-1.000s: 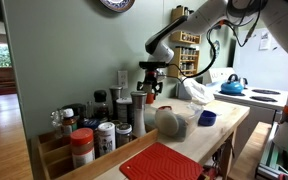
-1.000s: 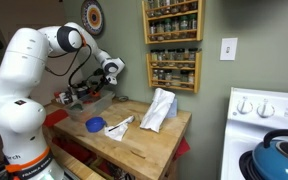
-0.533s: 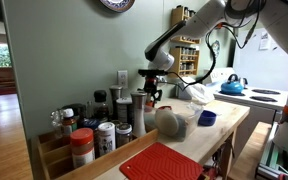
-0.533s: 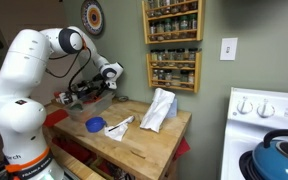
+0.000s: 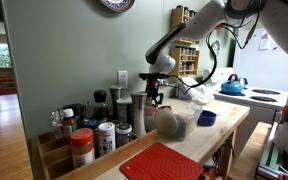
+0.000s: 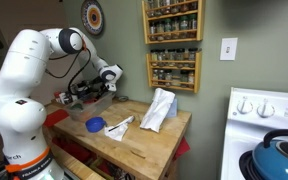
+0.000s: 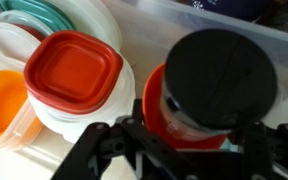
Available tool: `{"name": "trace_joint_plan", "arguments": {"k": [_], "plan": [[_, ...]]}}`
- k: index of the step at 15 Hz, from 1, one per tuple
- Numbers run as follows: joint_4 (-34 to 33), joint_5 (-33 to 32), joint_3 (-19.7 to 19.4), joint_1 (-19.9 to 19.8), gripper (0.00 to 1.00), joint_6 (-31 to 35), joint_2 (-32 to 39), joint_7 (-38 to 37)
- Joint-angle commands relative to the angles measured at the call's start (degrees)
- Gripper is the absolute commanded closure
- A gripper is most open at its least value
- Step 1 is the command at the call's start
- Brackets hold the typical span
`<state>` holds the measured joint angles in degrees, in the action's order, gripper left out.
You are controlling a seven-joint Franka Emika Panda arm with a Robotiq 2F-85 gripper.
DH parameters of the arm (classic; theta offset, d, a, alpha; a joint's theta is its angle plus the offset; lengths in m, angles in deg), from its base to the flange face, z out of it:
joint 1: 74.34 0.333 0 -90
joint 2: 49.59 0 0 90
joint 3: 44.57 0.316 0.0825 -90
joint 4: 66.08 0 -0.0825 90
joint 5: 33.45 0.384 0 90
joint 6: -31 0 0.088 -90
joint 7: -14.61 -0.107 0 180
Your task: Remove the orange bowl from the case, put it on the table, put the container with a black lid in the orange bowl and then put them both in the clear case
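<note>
Orange bowl (image 7: 154,105) is down in the clear case (image 7: 174,22), and the container with the black lid (image 7: 224,72) sits inside it, the lid filling most of the bowl so only an orange rim shows on the near side. The gripper (image 7: 184,148) hangs right above the pair, its fingers (image 7: 99,145) set wide, one on each side of the bowl. Whether the pads press on the bowl's wall, I cannot tell from this angle.

Just beside the bowl in the case there's a square tub with a red lid (image 7: 74,68), resting on a pale stack. Past it, at the edge, an orange tub (image 7: 4,105), and a teal-rimmed lid (image 7: 39,12) at the top.

In an exterior view the arm (image 6: 29,70) reaches down over the case at the far end of the wooden table (image 6: 149,140). On the tabletop, outside the case, lie a small blue dish (image 6: 95,125) and a white bag (image 6: 159,108). A spice rack (image 6: 172,45) hangs on the wall behind.
</note>
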<state>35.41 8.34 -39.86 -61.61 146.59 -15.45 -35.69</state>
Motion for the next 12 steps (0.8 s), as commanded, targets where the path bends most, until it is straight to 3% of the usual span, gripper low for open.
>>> {"name": "trace_joint_plan", "arguments": {"k": [1, 5, 6, 7, 10, 12], "plan": [[1.2, 0.5, 0.3, 0.5, 0.51, 3.2, 0.1, -2.2], [1.5, 0.5, 0.7, 0.4, 0.51, 3.7, 0.4, -2.4], [1.6, 0.3, 0.6, 0.4, 0.47, 3.8, 0.3, -2.5], [1.8, 0.3, 0.6, 0.4, 0.1, 3.9, 0.0, -2.6], [2.6, 0.2, 0.8, 0.1, 0.01, 3.9, -1.5, -1.3], [3.0, -0.2, 0.7, -0.1, 0.0, 3.0, -2.9, -1.4]]}}
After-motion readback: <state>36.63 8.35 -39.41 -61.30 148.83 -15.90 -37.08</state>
